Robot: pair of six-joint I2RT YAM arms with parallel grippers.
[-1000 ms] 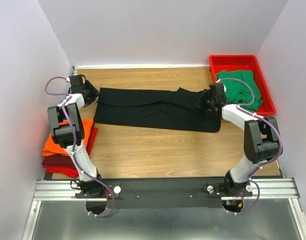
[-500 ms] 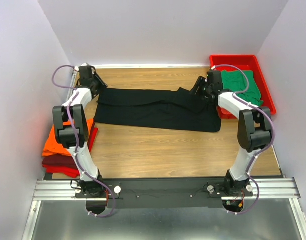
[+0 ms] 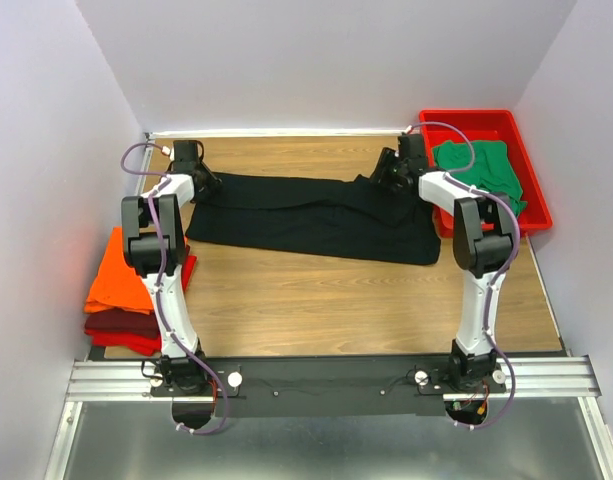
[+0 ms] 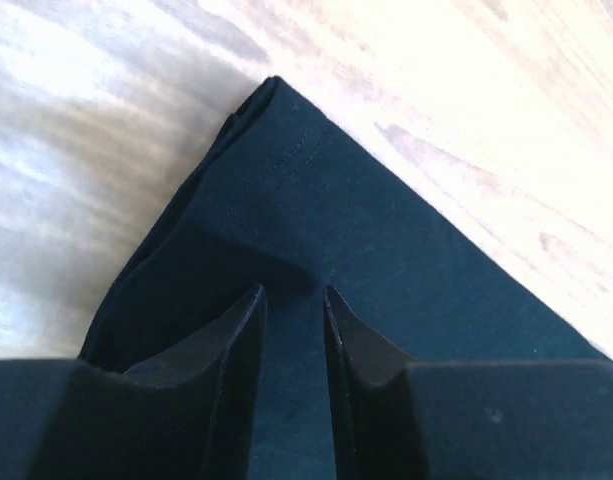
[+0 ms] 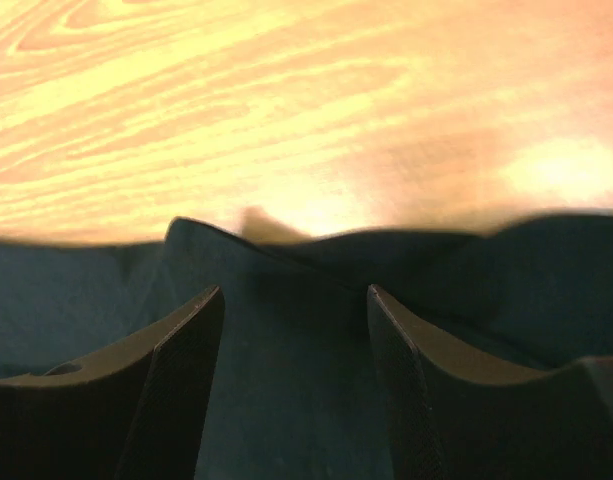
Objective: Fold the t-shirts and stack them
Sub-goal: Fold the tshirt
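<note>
1. Black shirt lies flat across the far half of the table, folded into a long band running left to right; its right end is wider and reaches nearer.
2. Left gripper sits at the band's far left corner. In the wrist view its fingers stand close together with a narrow slit between them, and a small ridge of black cloth rises into that slit, so it appears clenched on the black shirt. The pointed cloth corner lies just past the fingertips on bare wood.
3. Right gripper sits at the band's far right corner, just left of the tray. Its fingers are spread wide, released, one on each side of a rumpled stretch of the cloth's far edge; whether the tips press on the cloth I cannot tell.
4. Both arms reach out long from their bases at the near edge, one along each side of the table.
5. Green shirt lies crumpled in the tray at the far right corner.
6. Orange shirt lies folded on top of the red shirt at the near left, the pile hanging partly past the table's left edge, almost touching the black shirt.
</note>
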